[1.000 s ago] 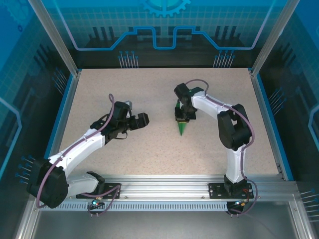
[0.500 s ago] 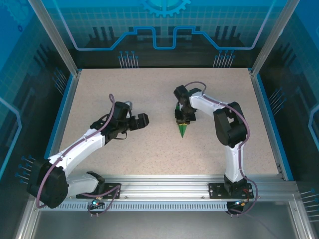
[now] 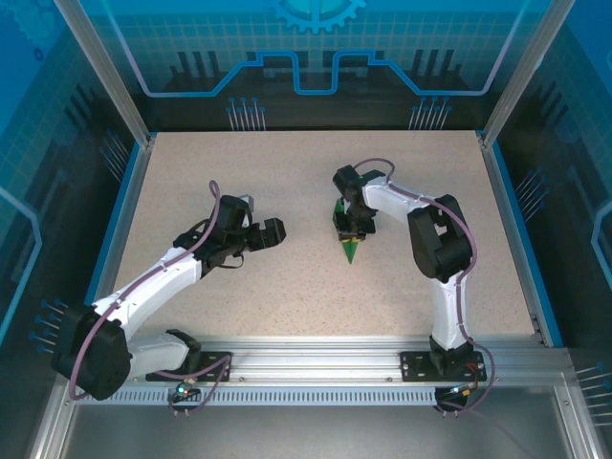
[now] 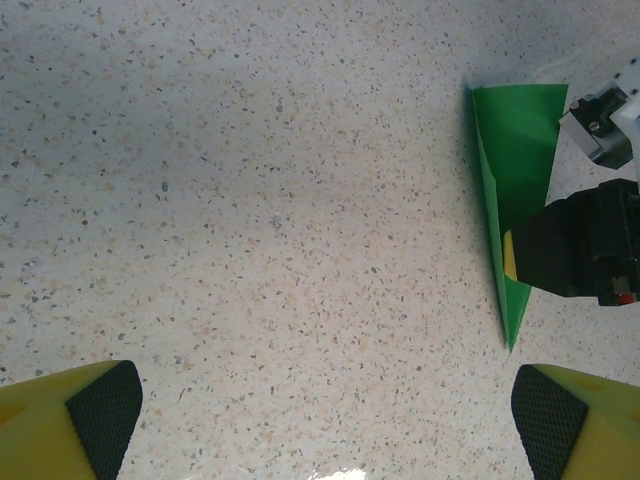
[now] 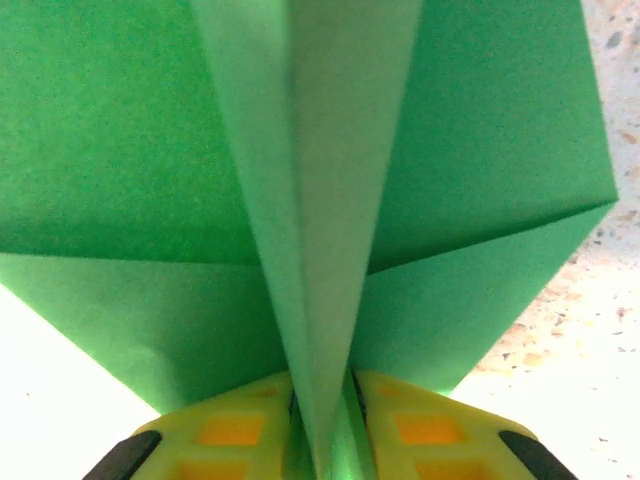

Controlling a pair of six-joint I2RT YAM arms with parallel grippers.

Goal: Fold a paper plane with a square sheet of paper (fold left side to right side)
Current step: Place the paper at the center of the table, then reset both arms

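Note:
The square sheet of paper stands folded into the green paper plane (image 3: pixel 351 251), a slim dart with its tip toward the near edge, mid-table. My right gripper (image 3: pixel 350 229) comes down on its wide end. In the right wrist view the yellow fingers (image 5: pixel 230 430) are close on both sides of the paper plane's (image 5: pixel 120 150) raised centre fold, with my right gripper (image 5: pixel 322 425) opening around it. My left gripper (image 3: pixel 275 230) hovers open to the left, well apart from the plane. In its own view the left gripper (image 4: pixel 325 420) has bare table between its pads (image 4: pixel 100 410), and the paper plane (image 4: pixel 512 140) lies at the right.
The speckled table (image 3: pixel 239 172) is ringed by blue rails and glass walls (image 3: pixel 124 182). The right arm's elbow (image 3: pixel 442 244) rises to the right of the plane. An aluminium base rail (image 3: pixel 316 359) runs along the near edge.
The right arm has shifted slightly and its elbow has drawn in; the plane's tip has barely moved. The left arm has stayed still and open.

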